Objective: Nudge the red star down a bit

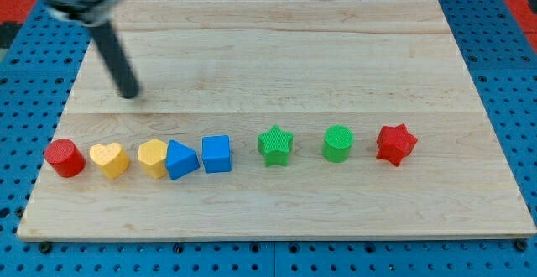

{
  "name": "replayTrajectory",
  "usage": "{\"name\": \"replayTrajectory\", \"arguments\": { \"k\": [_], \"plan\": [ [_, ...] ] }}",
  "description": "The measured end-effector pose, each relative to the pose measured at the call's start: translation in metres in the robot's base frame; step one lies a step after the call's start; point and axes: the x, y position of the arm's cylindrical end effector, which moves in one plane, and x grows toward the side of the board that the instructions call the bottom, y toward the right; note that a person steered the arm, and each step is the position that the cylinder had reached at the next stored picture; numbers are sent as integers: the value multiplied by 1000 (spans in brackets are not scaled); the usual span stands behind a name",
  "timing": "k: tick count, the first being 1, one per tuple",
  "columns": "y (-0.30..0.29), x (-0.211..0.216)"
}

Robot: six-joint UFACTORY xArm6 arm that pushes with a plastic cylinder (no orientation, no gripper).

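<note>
The red star (396,144) lies at the right end of a row of blocks on the wooden board (285,50). My tip (129,95) stands at the board's upper left, far to the left of the red star and above the row's left end. It touches no block.
The row runs left to right: a red cylinder (64,158), a yellow heart (110,159), a yellow block (152,157), a blue triangle (181,160), a blue cube (216,154), a green star (275,145), a green cylinder (338,143). Blue pegboard surrounds the board.
</note>
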Motion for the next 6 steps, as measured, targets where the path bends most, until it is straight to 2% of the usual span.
{"name": "replayTrajectory", "arguments": {
  "k": [1, 2, 6],
  "plan": [
    [143, -6],
    [254, -24],
    [255, -28]
  ]
}}
